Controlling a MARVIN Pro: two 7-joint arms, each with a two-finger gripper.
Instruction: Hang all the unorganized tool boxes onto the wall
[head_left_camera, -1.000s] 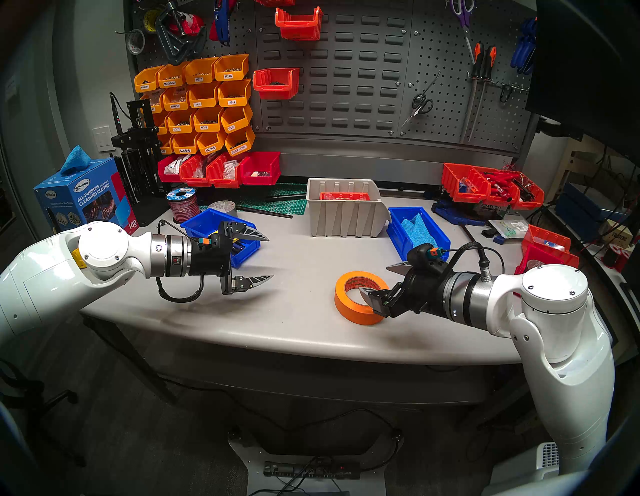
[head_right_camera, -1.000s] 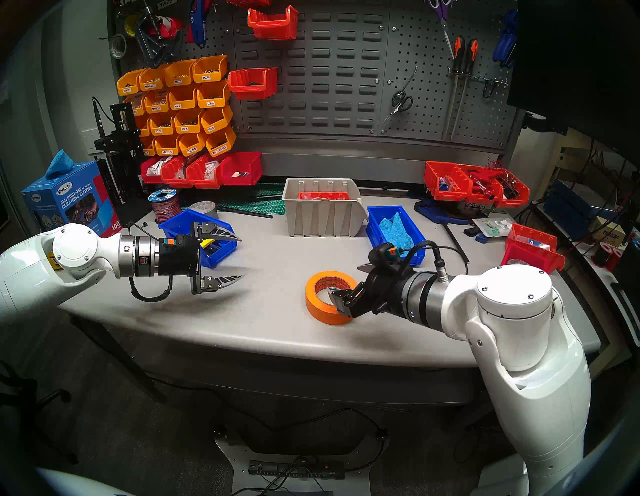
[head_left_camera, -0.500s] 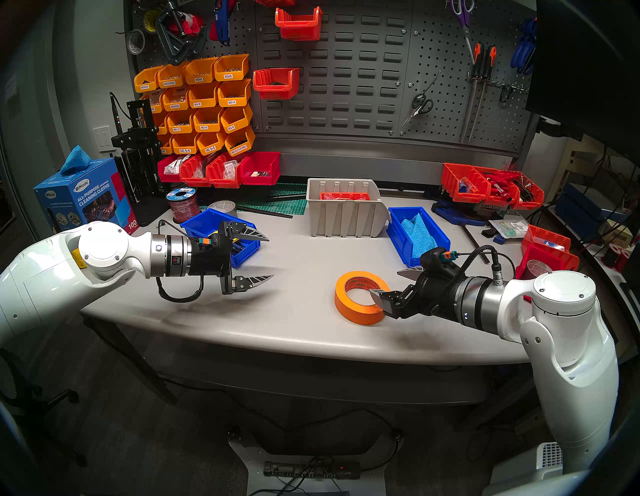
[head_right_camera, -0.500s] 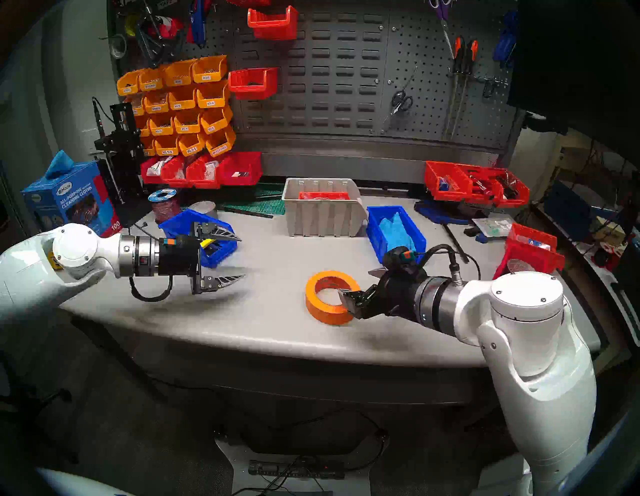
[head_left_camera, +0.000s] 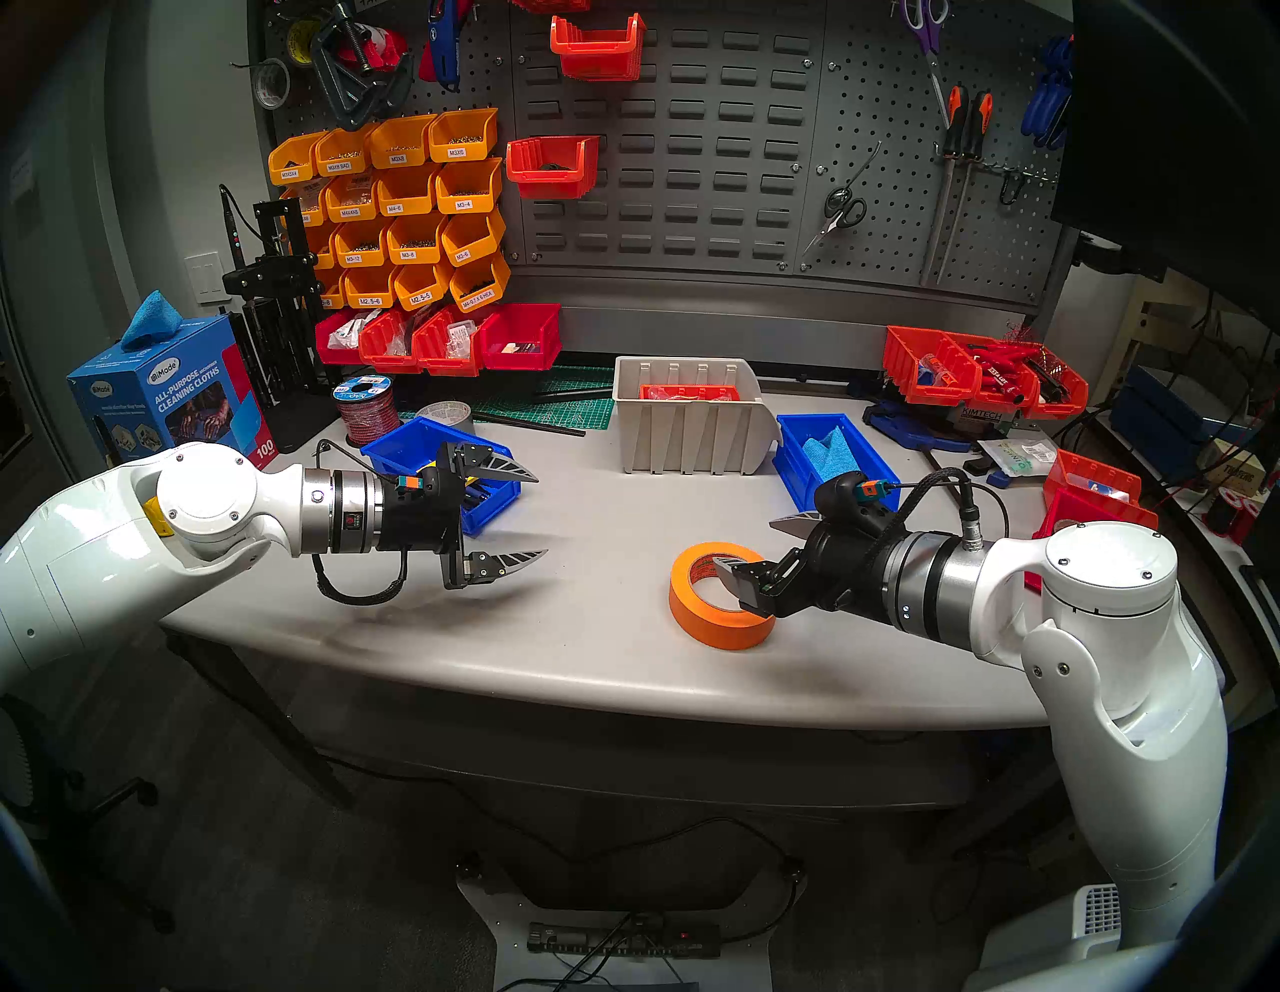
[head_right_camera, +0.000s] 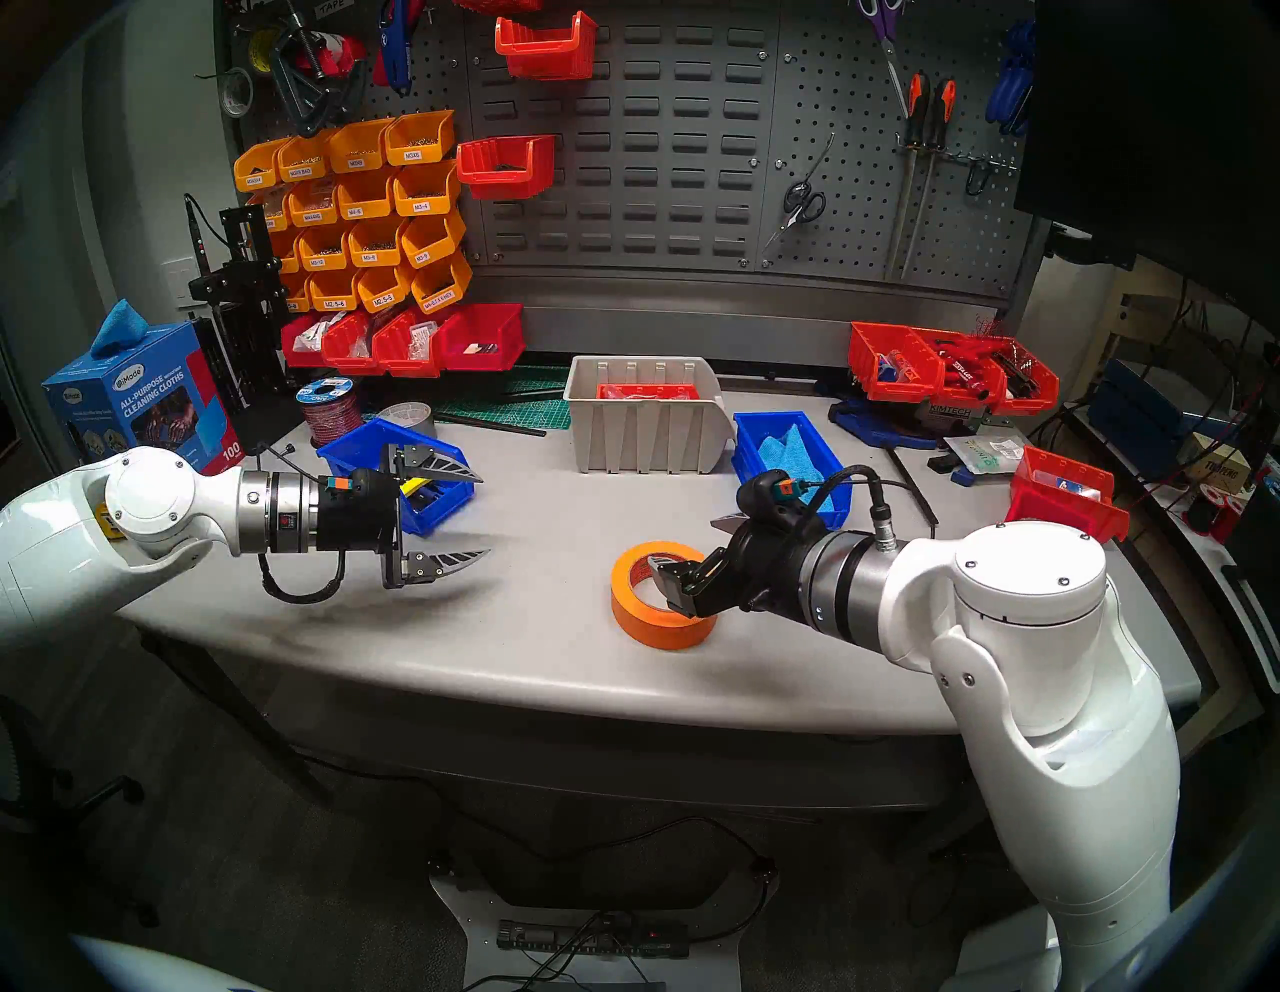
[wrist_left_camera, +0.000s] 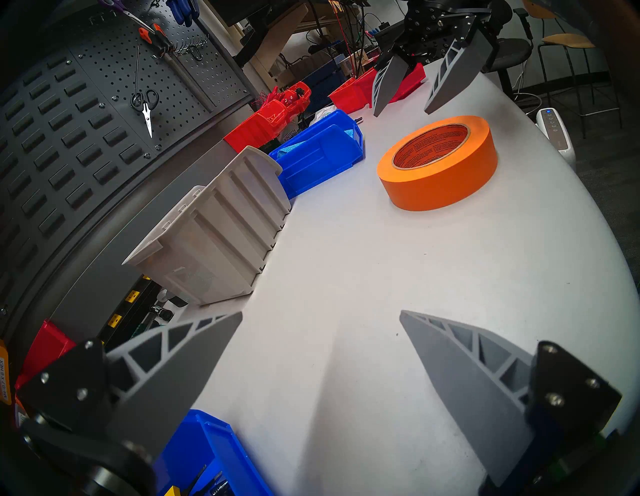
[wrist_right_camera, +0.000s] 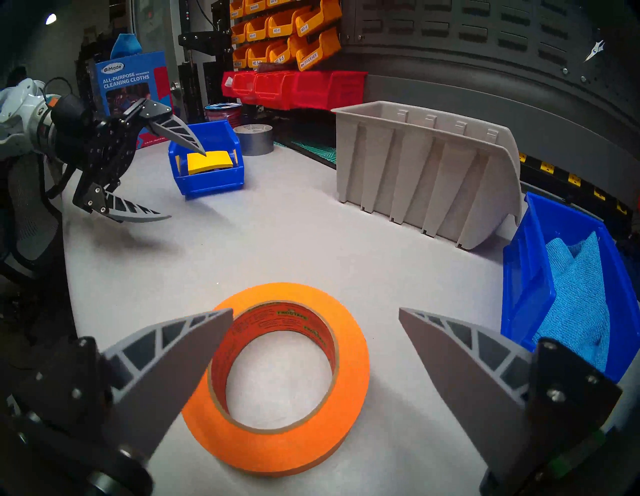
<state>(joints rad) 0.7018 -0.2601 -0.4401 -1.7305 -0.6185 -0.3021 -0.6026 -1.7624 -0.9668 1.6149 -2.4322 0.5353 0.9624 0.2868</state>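
The beige ribbed bin (head_left_camera: 692, 429) stands mid-table with a small red bin inside it. One blue bin (head_left_camera: 409, 443) with a yellow item sits left of it, partly behind my left gripper (head_left_camera: 541, 515), which hovers open and empty. The other blue bin (head_left_camera: 796, 471), holding a blue cloth, lies right of the beige bin. My right gripper (head_left_camera: 744, 544) is open and empty, just above an orange tape roll (head_left_camera: 699, 609), with the roll between its fingers in the right wrist view (wrist_right_camera: 349, 363). The louvred wall panel (head_left_camera: 699, 159) stands behind.
Two red bins (head_left_camera: 554, 166) hang on the panel. Yellow-orange labelled bins (head_left_camera: 409, 201) fill the pegboard on the left. Rows of red bins (head_left_camera: 443, 339) sit at the back left and right. A wire spool (head_left_camera: 367, 409), a grey tape roll and a cleaning-cloth box (head_left_camera: 166, 395) stand at the left.
My right arm drew back to the right, then came forward again over the orange tape roll. The roll, the bins and my left arm have not moved.
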